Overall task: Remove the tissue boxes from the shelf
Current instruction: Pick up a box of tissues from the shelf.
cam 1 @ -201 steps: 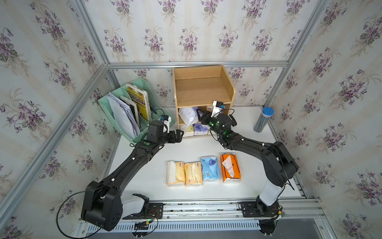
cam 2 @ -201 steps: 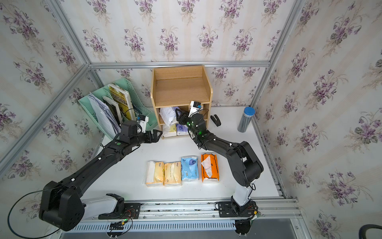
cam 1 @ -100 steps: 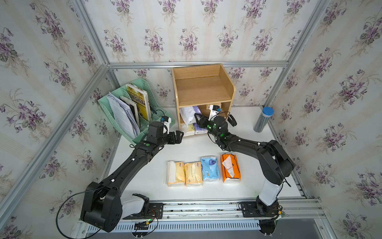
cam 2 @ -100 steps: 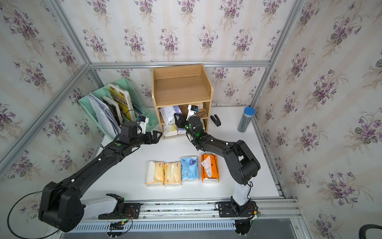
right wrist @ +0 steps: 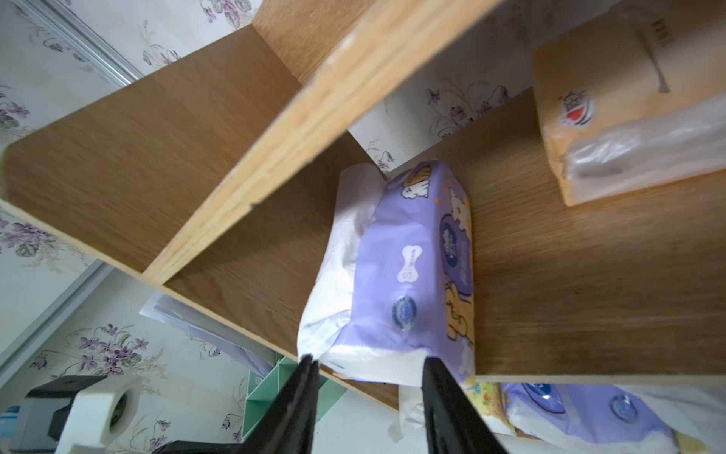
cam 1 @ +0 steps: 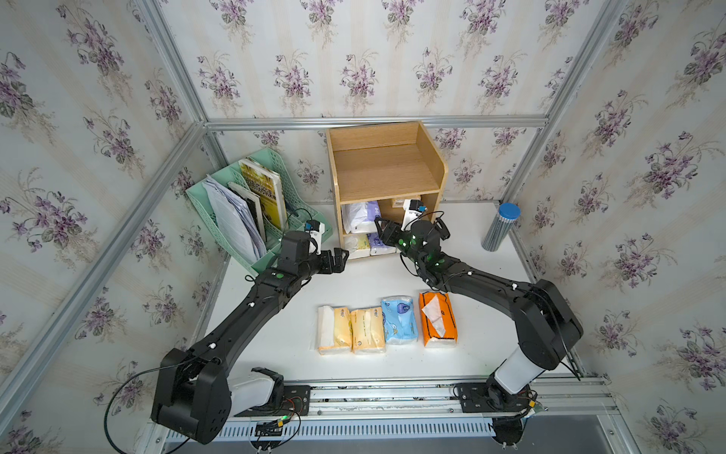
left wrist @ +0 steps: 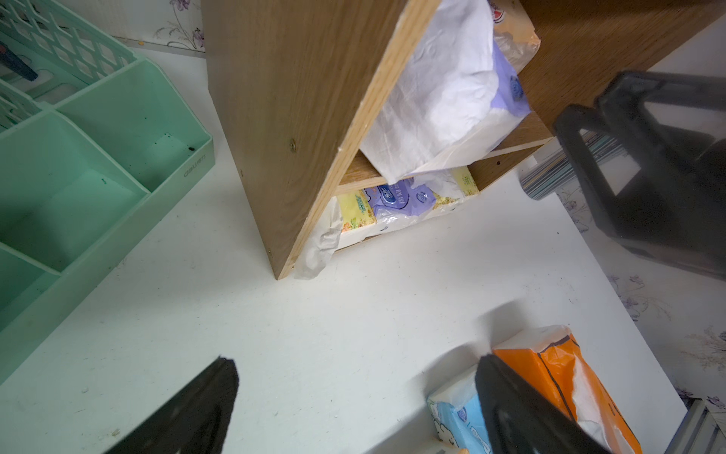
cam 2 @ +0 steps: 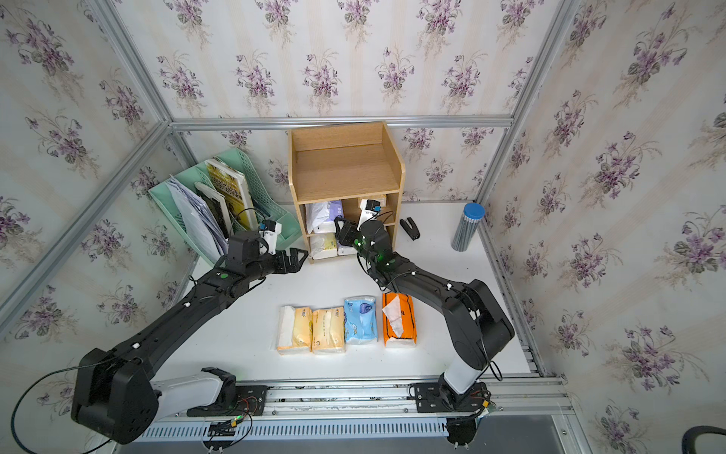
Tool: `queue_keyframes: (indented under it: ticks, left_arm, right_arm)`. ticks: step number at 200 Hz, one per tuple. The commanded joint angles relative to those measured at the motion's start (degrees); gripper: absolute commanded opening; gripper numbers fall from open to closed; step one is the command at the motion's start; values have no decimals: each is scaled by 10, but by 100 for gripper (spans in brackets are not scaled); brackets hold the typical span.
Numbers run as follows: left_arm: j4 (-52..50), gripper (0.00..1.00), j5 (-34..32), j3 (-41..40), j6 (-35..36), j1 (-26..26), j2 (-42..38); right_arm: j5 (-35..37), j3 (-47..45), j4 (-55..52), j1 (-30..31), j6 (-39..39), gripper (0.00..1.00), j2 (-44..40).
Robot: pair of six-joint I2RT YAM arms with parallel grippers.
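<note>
The wooden shelf (cam 1: 385, 173) (cam 2: 345, 173) stands at the back of the table. On its middle tier lie a purple tissue box (cam 1: 359, 214) (right wrist: 408, 267) and a peach one (right wrist: 628, 98). More tissue boxes (left wrist: 389, 200) fill the bottom tier. My right gripper (cam 1: 380, 232) (right wrist: 369, 367) is at the middle tier, with both fingertips pressed against the near end of the purple box. My left gripper (cam 1: 340, 259) (left wrist: 353, 377) hovers open and empty over the table by the shelf's left front corner.
A pale yellow (cam 1: 334, 328), a peach (cam 1: 367, 330), a light blue (cam 1: 398, 320) and an orange tissue box (cam 1: 438, 324) lie in a row on the white table. A mint-green file rack (cam 1: 251, 220) stands left of the shelf. To its right are a black stapler (cam 2: 409, 228) and a blue-lidded cylinder (cam 1: 501, 228).
My right gripper has drawn back a little toward the front of the middle tier, and its jaws have narrowed onto the purple box. The left arm has not moved.
</note>
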Motion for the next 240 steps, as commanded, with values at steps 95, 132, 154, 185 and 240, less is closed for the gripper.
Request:
queue_keyframes:
  ticks: [95, 132, 154, 185, 240]
  left_arm:
    - [-2, 99, -1, -5, 1, 1, -10]
    - [-15, 99, -3, -1, 3, 0, -17]
    - [-23, 99, -4, -1, 1, 0, -26]
    - [-45, 99, -13, 1, 0, 0, -44]
    - [-94, 99, -35, -5, -10, 0, -97]
  right_arm:
    - [-59, 94, -14, -9, 14, 53, 105]
    - [-52, 71, -2, -10, 17, 36, 85]
    - [-49, 63, -15, -9, 8, 18, 64]
    - [-55, 46, -30, -9, 4, 5, 27]
    - [-57, -15, -66, -9, -17, 0, -51]
